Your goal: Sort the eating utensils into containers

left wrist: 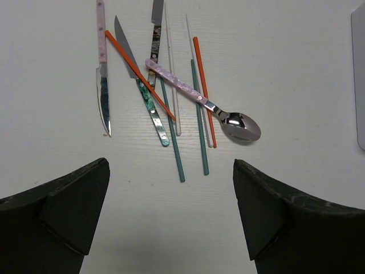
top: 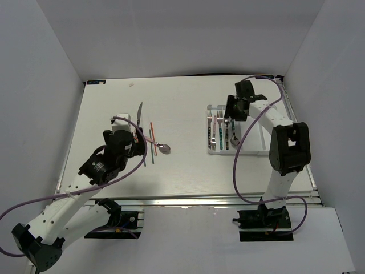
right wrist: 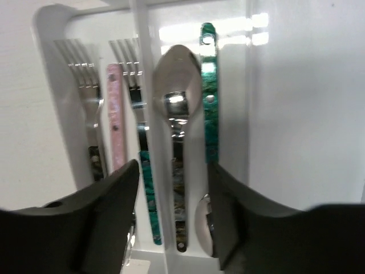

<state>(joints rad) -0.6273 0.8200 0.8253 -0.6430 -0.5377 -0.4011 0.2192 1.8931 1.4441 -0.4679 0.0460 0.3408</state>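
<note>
A loose pile of utensils lies ahead of my left gripper (left wrist: pixel 171 164), which is open and empty just short of it. The pile holds a pink-handled spoon (left wrist: pixel 199 100), a pink-handled knife (left wrist: pixel 102 63), a teal-handled knife (left wrist: pixel 145 94), a dark-handled knife (left wrist: pixel 155 40), red chopsticks (left wrist: pixel 202 85), green chopsticks (left wrist: pixel 171 134) and two white chopsticks. The spoon (top: pixel 164 149) and my left gripper (top: pixel 140 145) also show from above. My right gripper (right wrist: pixel 173 168) is open, low over the white tray (right wrist: pixel 296 114). Below it lie forks (right wrist: pixel 85 85), a dark-handled spoon (right wrist: pixel 178 74) and a teal-handled spoon (right wrist: pixel 209 85).
The tray (top: pixel 256 142) sits at the right of the table, under my right gripper (top: pixel 231 114); its right-hand compartments hold nothing. Its edge shows in the left wrist view (left wrist: pixel 359 74). White walls enclose the table on three sides. A purple cable hangs from each arm.
</note>
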